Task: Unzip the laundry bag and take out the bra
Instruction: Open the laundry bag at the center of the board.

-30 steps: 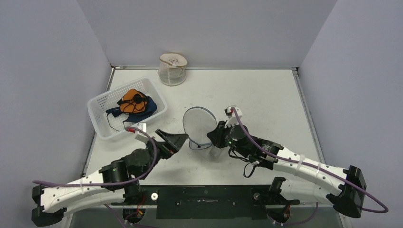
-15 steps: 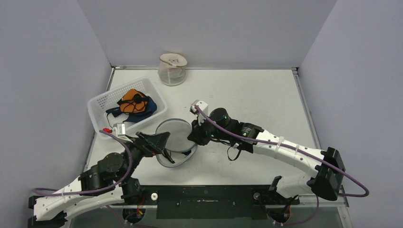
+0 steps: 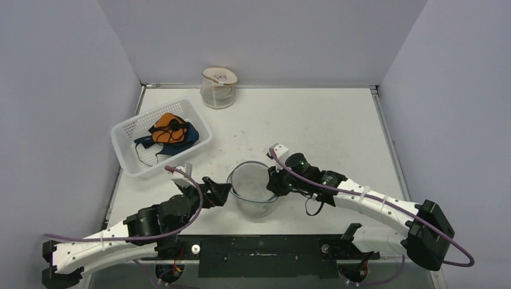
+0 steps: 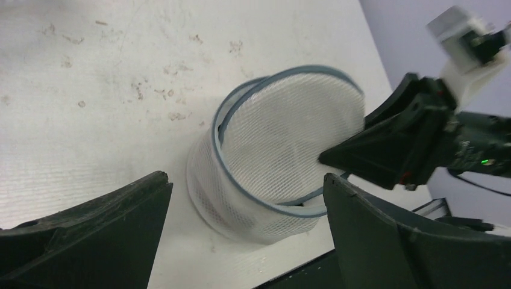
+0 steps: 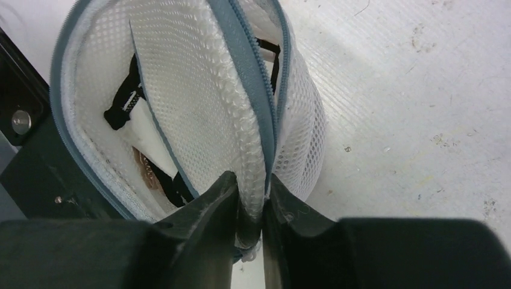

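The laundry bag [image 3: 253, 191], a white mesh drum with a blue-grey zipper rim, stands near the table's front edge with its mouth gaping. My right gripper [image 3: 275, 182] is shut on the mesh at the bag's right rim. In the right wrist view the fabric is pinched between the fingers of this gripper [image 5: 250, 183]. Through the opening of the bag [image 5: 193, 102] I see the bra [image 5: 147, 171]: black straps, white padding and a bit of brown lace. My left gripper [image 3: 220, 191] is open just left of the bag [image 4: 283, 138], holding nothing.
A white plastic basket [image 3: 123, 144] at the left holds orange and blue garments [image 3: 170, 131]. A second mesh laundry bag, with a beige rim, stands at the back wall. The black rail [image 3: 259, 250] of the arm mounts runs just in front of the bag.
The right gripper swung the bag left, then back right and nearer the front edge, where it now stands mouth-up. The left gripper followed and sits at the bag's left side.
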Controlling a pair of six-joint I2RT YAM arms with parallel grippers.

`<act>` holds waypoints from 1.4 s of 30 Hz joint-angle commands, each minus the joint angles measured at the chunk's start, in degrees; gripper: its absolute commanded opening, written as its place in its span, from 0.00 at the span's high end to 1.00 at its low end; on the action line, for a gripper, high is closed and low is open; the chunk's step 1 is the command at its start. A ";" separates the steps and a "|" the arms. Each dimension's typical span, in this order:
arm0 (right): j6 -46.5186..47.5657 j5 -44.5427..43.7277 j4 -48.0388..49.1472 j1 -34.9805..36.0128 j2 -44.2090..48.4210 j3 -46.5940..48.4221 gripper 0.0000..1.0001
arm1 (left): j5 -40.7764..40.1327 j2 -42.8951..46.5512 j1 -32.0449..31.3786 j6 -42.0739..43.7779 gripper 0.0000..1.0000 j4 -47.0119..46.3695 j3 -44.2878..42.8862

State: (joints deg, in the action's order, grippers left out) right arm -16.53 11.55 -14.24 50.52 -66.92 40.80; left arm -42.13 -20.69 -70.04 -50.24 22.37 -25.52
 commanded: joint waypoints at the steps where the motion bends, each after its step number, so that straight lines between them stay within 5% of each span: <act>1: -1.38 -3.46 0.60 -0.25 3.68 -0.32 0.75 | 4.24 -3.72 0.49 -0.66 0.04 -4.38 0.64; 7: -2.89 -4.79 -2.43 -0.07 7.65 -0.71 0.46 | 7.67 -10.20 4.39 2.06 0.00 -4.81 -2.75; 8: -3.13 -5.16 -2.95 -0.05 8.41 -0.79 0.42 | 9.15 -11.39 6.75 2.57 0.06 -4.72 -3.38; 16: -4.87 -6.39 -5.18 0.01 12.64 -1.77 0.36 | 35.81 -21.32 27.55 4.78 0.20 -12.69 -3.88; 21: -5.79 -6.47 -4.53 0.23 12.93 -3.44 0.37 | 44.29 -27.94 30.14 4.94 0.24 -16.40 -5.40; 24: -6.99 -7.80 -3.88 0.68 13.18 -4.44 0.41 | 44.86 -30.00 30.14 5.64 0.35 -16.29 -6.02; 28: -9.21 -9.20 -2.38 1.83 15.81 -5.72 0.42 | 43.03 -29.63 30.23 5.62 0.63 -14.22 -5.48; 35: -11.25 -12.23 -1.31 6.91 18.37 -4.31 0.41 | 39.50 -27.36 30.24 6.03 0.72 -13.36 -3.96; 37: -11.76 -15.37 -1.19 8.98 18.96 -3.49 0.41 | 39.86 -28.50 30.23 6.63 0.96 -13.76 -4.31; 38: -12.14 -16.93 -1.04 9.89 19.61 -3.29 0.41 | 39.88 -28.45 30.18 6.91 1.00 -13.83 -4.57; 42: -14.30 -21.37 1.35 11.09 24.46 -3.97 0.38 | 37.56 -25.80 29.84 8.89 1.00 -11.89 -8.07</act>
State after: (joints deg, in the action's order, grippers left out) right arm -28.03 -2.83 -17.96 60.64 -47.37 34.79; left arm -2.02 -48.93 -40.03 -44.16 10.48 -28.45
